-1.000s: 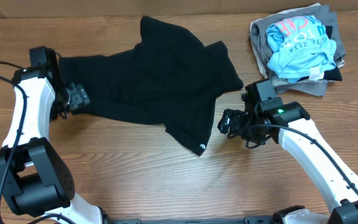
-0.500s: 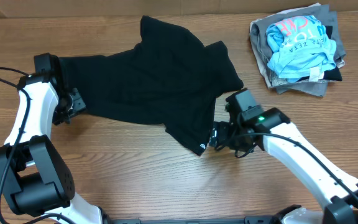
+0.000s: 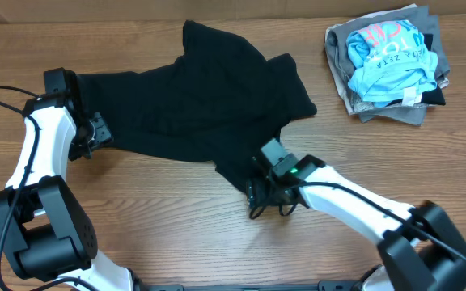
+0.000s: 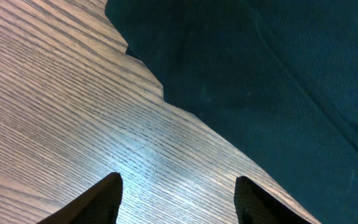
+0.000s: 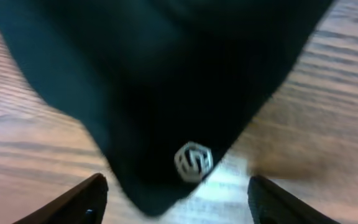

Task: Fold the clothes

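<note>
The black shirt (image 3: pixel 209 113) is spread, rumpled, over the far middle of the table (image 3: pixel 136 242). Its long axis is laid roughly from the left edge toward the right. One pointed corner, marked with a small white logo (image 5: pixel 193 160), is turned toward the near edge. A pile of folded garments (image 3: pixel 391 61) is seen at the far right corner, well apart from the shirt.

The left gripper (image 3: pixel 102 134) is held at the shirt's left end. Its fingers (image 4: pixel 104 194) are spread, only bare wood is seen between them, and nothing is gripped. The right gripper (image 3: pixel 255 194) is set at the near corner of the shirt. Its fingers (image 5: pixel 87 196) are held wide on either side of the logo corner and are not closed on the cloth.

Since a second ago, the right arm has been swung left from beside the shirt's right side to this corner. The left gripper has been kept at the shirt's left end. The shirt and the pile are left as they were.
</note>
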Controlling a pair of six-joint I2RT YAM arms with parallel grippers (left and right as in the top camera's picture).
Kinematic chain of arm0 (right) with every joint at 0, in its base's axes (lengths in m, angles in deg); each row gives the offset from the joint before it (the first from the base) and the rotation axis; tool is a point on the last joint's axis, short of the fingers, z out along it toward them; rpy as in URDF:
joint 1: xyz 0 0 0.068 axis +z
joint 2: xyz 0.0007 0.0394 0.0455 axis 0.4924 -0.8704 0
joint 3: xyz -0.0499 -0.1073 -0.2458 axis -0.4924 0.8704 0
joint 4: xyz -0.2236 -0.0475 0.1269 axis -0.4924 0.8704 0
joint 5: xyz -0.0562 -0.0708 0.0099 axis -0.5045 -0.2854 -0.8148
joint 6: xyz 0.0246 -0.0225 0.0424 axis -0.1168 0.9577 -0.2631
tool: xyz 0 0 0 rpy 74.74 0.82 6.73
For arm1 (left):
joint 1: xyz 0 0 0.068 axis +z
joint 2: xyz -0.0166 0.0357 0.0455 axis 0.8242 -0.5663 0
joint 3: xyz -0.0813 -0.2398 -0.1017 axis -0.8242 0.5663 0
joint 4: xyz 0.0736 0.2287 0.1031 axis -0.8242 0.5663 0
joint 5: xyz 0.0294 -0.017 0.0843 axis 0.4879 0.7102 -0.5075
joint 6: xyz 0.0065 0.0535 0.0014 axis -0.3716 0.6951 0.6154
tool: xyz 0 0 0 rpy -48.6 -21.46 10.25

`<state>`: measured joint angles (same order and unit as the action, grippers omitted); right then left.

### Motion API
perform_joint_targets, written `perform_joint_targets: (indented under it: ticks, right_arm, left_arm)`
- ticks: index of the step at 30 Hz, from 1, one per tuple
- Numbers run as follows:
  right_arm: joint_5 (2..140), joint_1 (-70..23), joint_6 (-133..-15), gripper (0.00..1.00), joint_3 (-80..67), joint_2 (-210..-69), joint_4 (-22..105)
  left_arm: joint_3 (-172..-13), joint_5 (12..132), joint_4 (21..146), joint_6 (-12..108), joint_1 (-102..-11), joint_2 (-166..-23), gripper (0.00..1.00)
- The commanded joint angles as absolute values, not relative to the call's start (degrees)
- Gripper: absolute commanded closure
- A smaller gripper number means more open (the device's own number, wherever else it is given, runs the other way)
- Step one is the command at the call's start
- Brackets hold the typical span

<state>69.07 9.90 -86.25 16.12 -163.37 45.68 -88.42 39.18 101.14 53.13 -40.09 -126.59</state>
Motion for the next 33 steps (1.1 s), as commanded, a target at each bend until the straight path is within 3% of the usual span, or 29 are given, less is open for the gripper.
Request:
perform_joint_targets:
  ticks: [1,5,10,13,24,33]
  right_arm:
    - [64.96,10.29,-83.69,0.27,16.36,-167.37,43.71]
    - [63.87,10.29,-83.58,0.42,16.36,-169.60,43.65]
    - [60.76,10.27,-87.47,0.80,15.85,-168.14,45.46]
    - [59.06,10.16,-89.22,0.95,14.15,-165.71,49.11]
    - [57.07,8.63,-94.81,0.96,4.55,-153.91,74.84]
    - [58.12,2.99,-94.25,0.96,4.29,-152.09,78.84]
  left_arm:
    - [-88.29,38.46,100.92,52.73,-39.68,-127.18,0.39]
    - [-88.29,38.46,101.14,52.76,-39.68,-127.18,0.39]
    - [-88.29,38.44,101.82,52.76,-39.68,-127.16,0.38]
    - [-88.31,38.42,102.98,52.78,-39.68,-127.16,0.37]
    - [-88.31,38.22,113.47,53.63,-39.63,-127.16,0.30]
    - [-87.31,40.73,116.55,53.57,-39.76,-127.16,0.29]
